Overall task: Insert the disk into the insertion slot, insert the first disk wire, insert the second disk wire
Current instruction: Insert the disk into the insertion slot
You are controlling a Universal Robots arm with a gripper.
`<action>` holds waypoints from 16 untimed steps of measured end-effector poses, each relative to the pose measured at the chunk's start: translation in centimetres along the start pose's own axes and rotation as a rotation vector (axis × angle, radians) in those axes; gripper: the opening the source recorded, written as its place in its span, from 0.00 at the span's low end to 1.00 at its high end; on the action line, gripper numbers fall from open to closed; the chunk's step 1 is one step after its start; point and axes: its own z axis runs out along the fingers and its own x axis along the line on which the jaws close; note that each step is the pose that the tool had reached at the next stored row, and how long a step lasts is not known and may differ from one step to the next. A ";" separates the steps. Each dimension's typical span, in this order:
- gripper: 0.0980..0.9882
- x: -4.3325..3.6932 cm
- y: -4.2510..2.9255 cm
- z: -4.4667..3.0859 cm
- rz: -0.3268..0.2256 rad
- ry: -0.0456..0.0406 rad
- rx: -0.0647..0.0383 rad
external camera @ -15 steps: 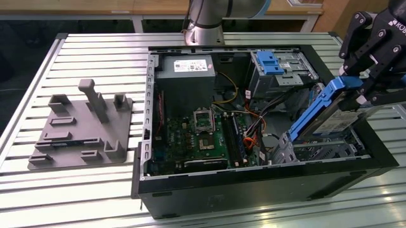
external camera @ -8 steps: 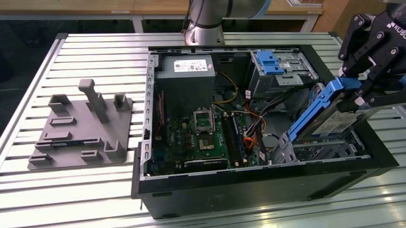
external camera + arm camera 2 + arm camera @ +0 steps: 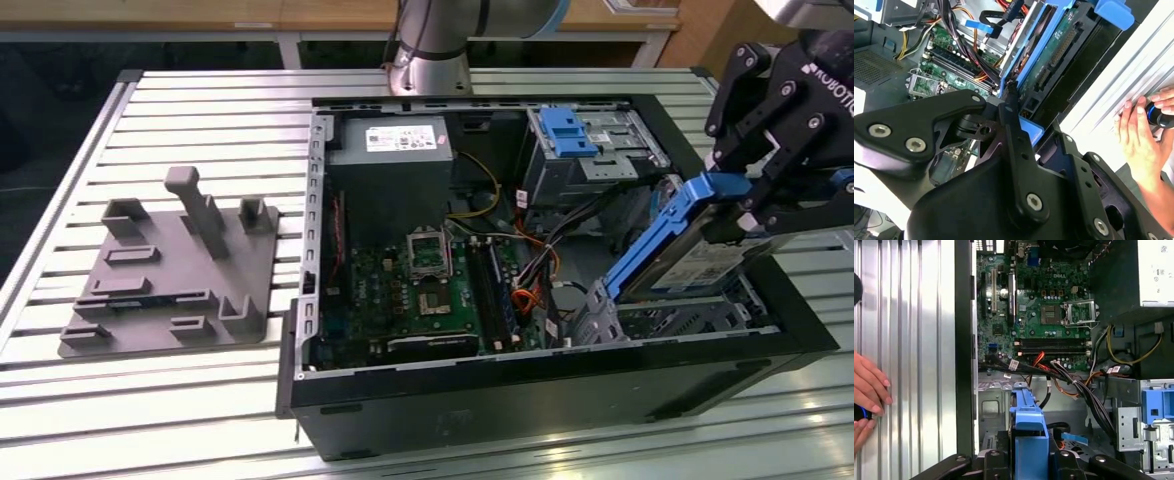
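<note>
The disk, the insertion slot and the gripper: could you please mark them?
the disk [image 3: 697, 268], exterior view, labelled silver face.
the insertion slot [image 3: 687, 322], exterior view, perforated wall.
the gripper [image 3: 755, 196], exterior view, between its fingertips.

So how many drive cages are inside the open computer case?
2. The taller cage with the blue latch sits toward the exterior view's top right; the insertion slot lies below it, under the tilted disk the gripper holds. More may be hidden.

Bright blue is shown on the plastic carrier frame [image 3: 654, 240] of the flat silver hard drive [image 3: 701, 268], green on the circuit board [image 3: 400, 290], and pale ribbed stripes on the metal worktop [image 3: 200, 110].
</note>
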 end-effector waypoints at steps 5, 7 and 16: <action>0.30 0.07 -0.04 0.86 0.005 -0.0001 0.000; 0.30 0.10 -0.05 1.23 0.007 -0.0002 0.000; 0.31 0.26 -0.11 2.73 0.012 -0.0003 0.000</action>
